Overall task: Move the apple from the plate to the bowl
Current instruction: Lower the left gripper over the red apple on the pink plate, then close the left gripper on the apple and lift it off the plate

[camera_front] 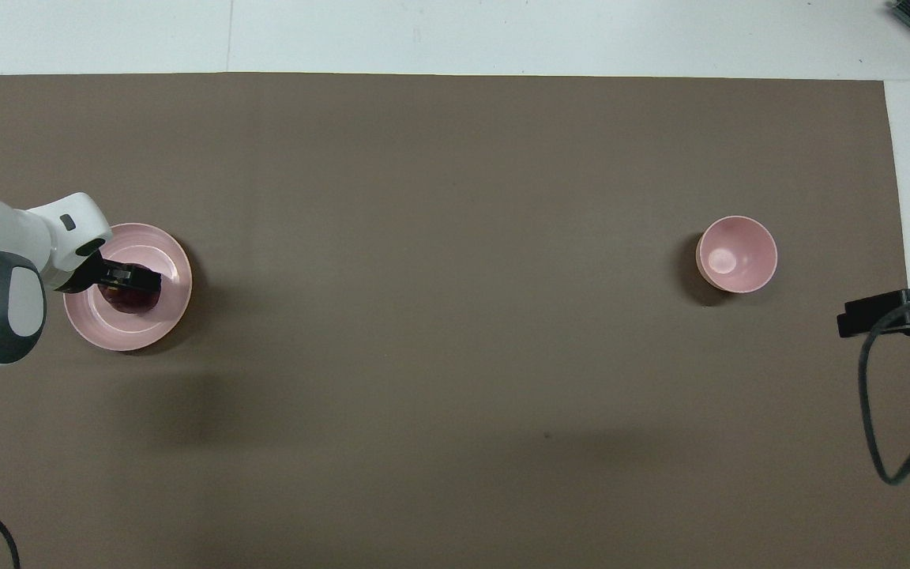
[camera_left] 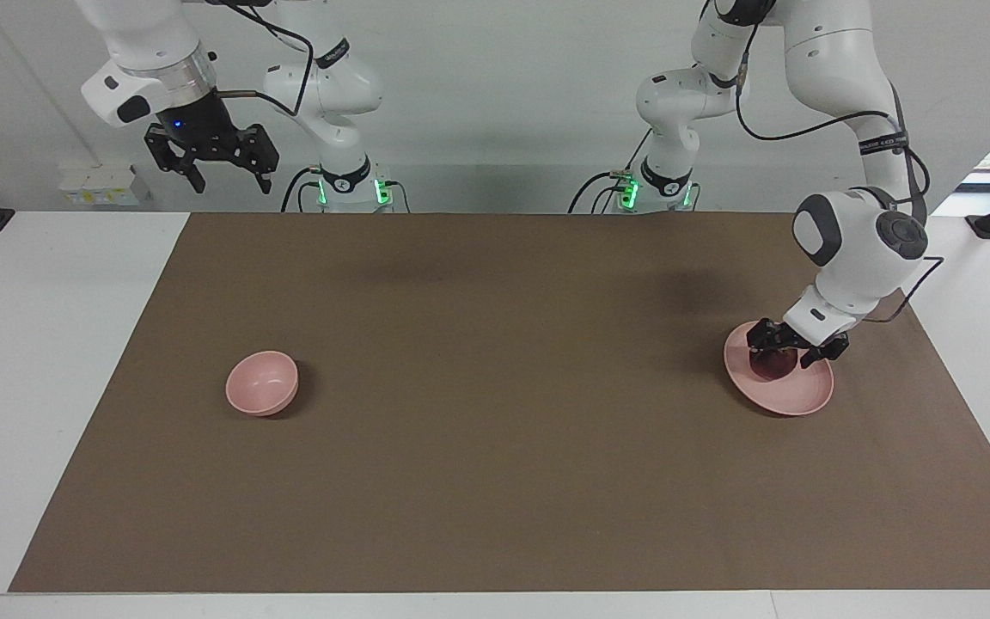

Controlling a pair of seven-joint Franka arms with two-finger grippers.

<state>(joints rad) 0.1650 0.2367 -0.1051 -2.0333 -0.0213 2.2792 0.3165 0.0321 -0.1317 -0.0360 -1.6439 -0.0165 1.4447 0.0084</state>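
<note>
Brown paper (camera_left: 495, 413) covers most of the white table (camera_left: 39, 344), and everything of the task lies on this paper.

The left arm reaches down to the plate (camera_left: 791, 397) at its own end of the table. The plate is pale pink, flat and wide. The left gripper (camera_left: 780, 351) is low over the middle of the plate, directly on top of the apple, with one finger on each side of the fruit. In the overhead view the left gripper (camera_front: 133, 278) covers most of the apple (camera_front: 133, 299), so only a dark red edge shows under it. It is not possible to tell whether the fingers already press on the apple or only stand around it.

The right arm waits at its own end of the table. The right gripper (camera_left: 218, 176) hangs high in the air, with its fingers spread apart and nothing between them.

The bowl (camera_left: 262, 383) is small, deep and pale pink. It stands upright toward the right arm's end of the table, well apart from the plate.

The apple (camera_left: 772, 366) is on the plate, dark red and small.
</note>
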